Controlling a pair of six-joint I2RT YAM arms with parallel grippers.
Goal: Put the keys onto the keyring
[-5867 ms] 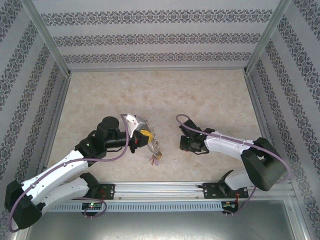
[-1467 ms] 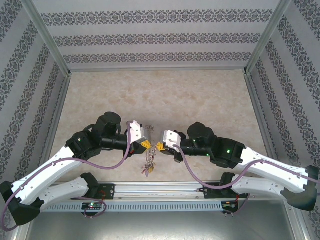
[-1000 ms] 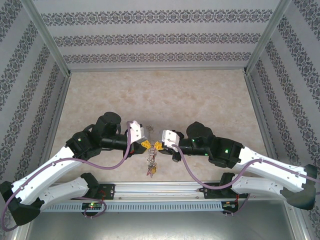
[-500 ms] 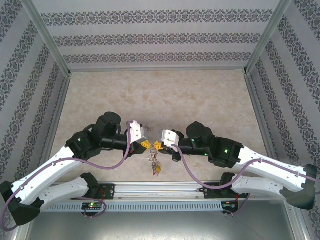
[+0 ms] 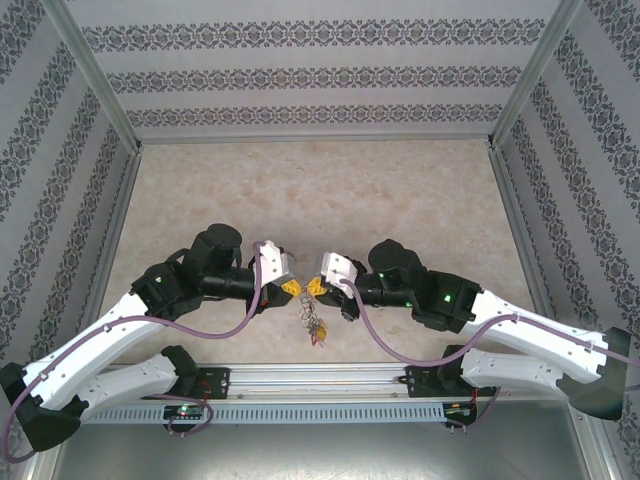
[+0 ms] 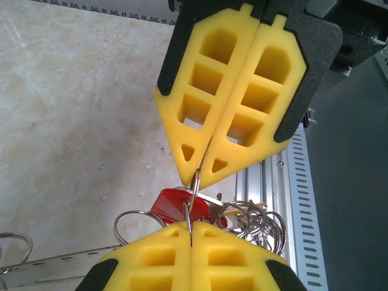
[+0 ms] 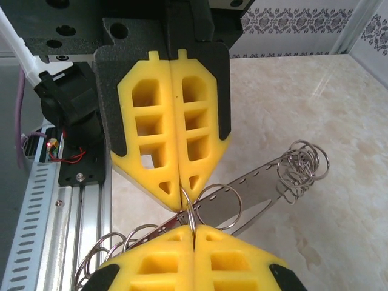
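Left end effector (image 5: 291, 288) and right end effector (image 5: 316, 288) shut tip to tip each on its own small silvery metal ring (image 7: 191, 211), the two linked; thin grey oval keyring (image 7: 242, 194) and red-tagged key (image 6: 176, 203) just beside. Liable to slip under uneven pull.

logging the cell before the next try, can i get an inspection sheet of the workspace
surface: beige marbled table, no spills seen
job's things: grey keyring with silvery rings; red-tagged key beside them, the bunch hanging under the grippers
clutter: nothing seen
grippers: left gripper and right gripper tip to tip, each shut on its own small silvery ring, the two linked
cables: purple cables along both arms, apart from the rings
surroundings: patterned walls, metal rail at the near edge
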